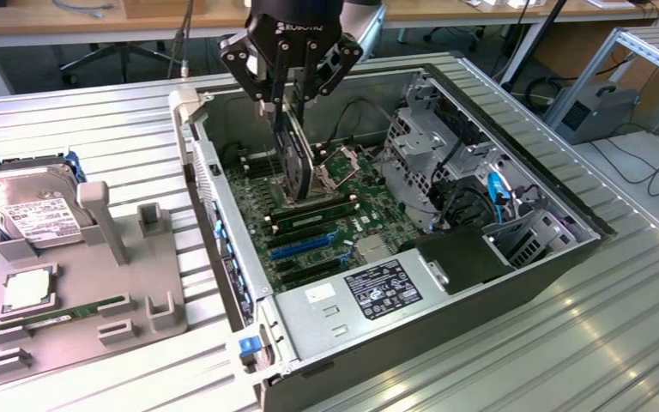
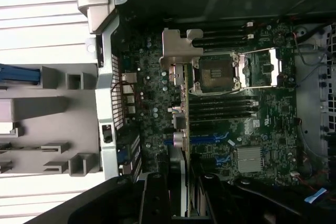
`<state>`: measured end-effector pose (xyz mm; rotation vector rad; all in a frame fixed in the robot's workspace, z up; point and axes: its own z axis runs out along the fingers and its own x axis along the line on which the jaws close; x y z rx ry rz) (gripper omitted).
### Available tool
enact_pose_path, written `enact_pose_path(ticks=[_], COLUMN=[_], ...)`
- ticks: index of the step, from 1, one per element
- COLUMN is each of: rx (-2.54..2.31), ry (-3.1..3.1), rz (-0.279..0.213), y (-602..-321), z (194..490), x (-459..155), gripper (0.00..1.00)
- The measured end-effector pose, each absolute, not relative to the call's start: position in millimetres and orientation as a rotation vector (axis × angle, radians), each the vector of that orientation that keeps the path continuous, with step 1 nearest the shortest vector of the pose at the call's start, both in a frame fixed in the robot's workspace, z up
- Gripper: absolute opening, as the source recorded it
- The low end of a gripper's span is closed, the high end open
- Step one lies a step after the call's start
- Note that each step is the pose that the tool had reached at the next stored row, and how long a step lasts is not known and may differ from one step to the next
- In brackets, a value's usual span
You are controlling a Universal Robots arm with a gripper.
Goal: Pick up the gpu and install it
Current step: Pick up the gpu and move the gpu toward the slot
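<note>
case (image 1: 220, 225) open above, drive cage (image 1: 424, 154) alongside

The gpu (image 2: 176, 45) has a pale matt metal bracket; the computer case (image 1: 306, 326) is bare sheet metal, the parts holder (image 1: 135, 292) matt grey plastic.

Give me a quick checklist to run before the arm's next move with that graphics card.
1. Grip: the fingers hold the card on edge: ok.
2. Position: card inside the open computer case, over the motherboard: ok.
3. Lower edge of the card lined up with a slot: no.
4. The blue slots free of other parts: ok.
5. The hard drive outside the case, apart from the card: ok.
</note>
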<state>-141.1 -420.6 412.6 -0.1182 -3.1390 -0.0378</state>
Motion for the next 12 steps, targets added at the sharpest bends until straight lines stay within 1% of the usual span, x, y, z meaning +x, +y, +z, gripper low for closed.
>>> enact_pose_path(ticks=[12], rx=[-0.118], ry=[-3.139], rz=[-0.036], y=[-421], z=[410], x=[-119], gripper=[0.27])
